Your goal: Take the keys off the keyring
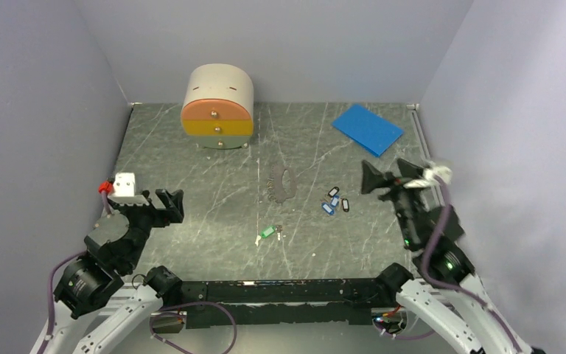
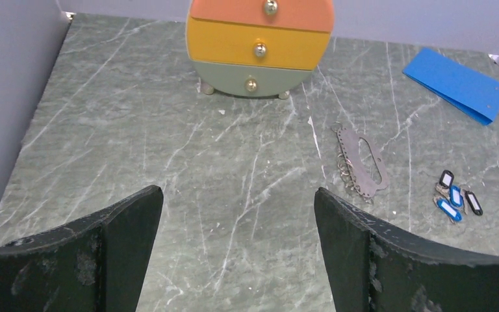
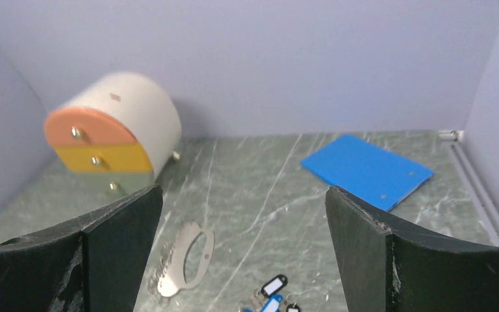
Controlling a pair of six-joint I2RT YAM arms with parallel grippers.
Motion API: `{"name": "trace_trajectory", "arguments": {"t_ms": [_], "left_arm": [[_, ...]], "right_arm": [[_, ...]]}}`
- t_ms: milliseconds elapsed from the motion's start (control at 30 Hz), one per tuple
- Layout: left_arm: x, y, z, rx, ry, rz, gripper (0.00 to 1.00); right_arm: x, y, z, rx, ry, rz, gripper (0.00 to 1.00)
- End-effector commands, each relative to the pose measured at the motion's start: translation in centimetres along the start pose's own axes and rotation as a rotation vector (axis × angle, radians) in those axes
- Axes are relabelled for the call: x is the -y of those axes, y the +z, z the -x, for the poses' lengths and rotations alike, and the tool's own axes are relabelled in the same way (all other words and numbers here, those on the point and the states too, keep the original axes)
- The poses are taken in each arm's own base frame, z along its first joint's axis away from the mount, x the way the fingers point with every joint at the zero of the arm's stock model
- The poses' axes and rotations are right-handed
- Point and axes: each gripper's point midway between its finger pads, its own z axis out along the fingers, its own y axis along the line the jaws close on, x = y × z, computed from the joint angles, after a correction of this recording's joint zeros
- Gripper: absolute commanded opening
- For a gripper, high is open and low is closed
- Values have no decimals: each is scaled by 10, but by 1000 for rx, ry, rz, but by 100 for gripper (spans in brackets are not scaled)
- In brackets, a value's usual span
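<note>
The right gripper (image 1: pixel 388 175) hangs at the right side of the top view. Its fingers are spread wide and hold nothing. The left gripper (image 1: pixel 163 203), at the left side, is spread wide too, with nothing in it. The green key (image 1: pixel 267 231) lies on the table (image 1: pixel 191 169), low in the middle. The grey keyring (image 1: pixel 283 183) lies above it, apart from it. Small blue and black tags (image 1: pixel 334 200) lie to the right of the keyring.

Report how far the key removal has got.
Done: the green key lies apart from the keyring; the blue and black tags lie apart from it too. In hand: nothing; left gripper and right gripper are open and empty. Left: seemingly nothing; only small bare rings show on the keyring.
</note>
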Motion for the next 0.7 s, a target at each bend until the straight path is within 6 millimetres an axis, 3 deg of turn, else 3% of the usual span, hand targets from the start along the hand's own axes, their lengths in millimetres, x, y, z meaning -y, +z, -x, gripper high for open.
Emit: {"name": "trace_trajectory", "arguments": {"t_ms": [0,200,467,667], "left_arm": [[-15,-14,16,46,7,45,91],[-21,-23,18,106,-22,31,91],[-36,-23,5,128,-27,90,91],[-35,-16,-5,110,3,95,91]], "right_arm": [[32,-39,21,114,28,-73,99],[45,-73,41,122,-10,-58,99],[64,-95,25,105,-97,-81,99],[72,-93,11,95,-113,-123,99]]}}
